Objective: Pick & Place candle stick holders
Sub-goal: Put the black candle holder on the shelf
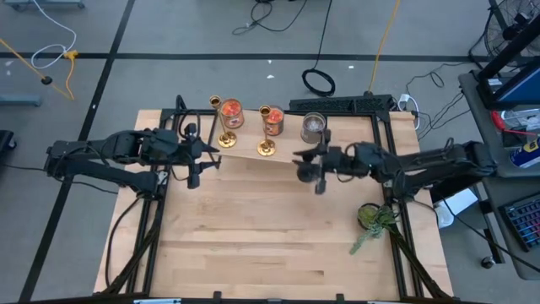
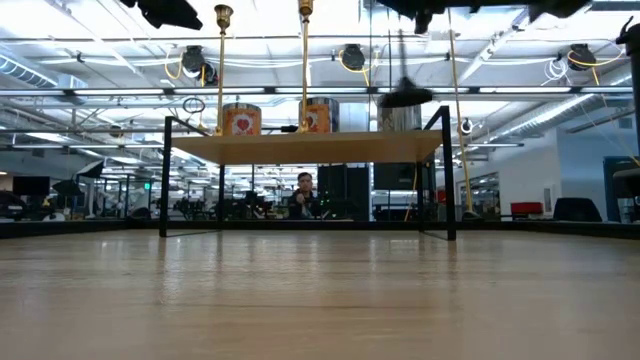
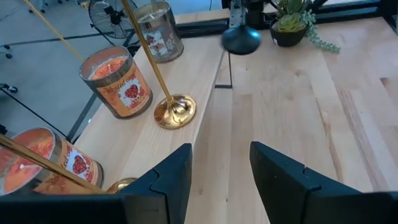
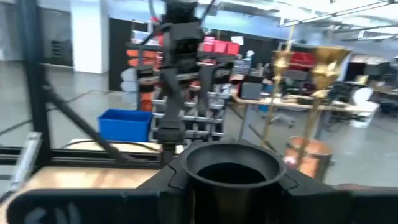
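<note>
R tool (image 1: 318, 175) pinches the black holder (image 3: 241, 40) by its cup, lifted w/ base hanging clear of the counter (image 1: 278, 236) nr the shelf's right end, while L tool (image 1: 205, 163) waits spread, empty, left of 2 brass holders (image 1: 267, 149) on shelf.

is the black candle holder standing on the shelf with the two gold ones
No, the black candle holder is up in the right gripper, off the raised shelf.

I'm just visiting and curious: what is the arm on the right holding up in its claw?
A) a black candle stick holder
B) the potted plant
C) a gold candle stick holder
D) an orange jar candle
A: the right gripper grips the black candle stick holder, lifted off the table.
</note>
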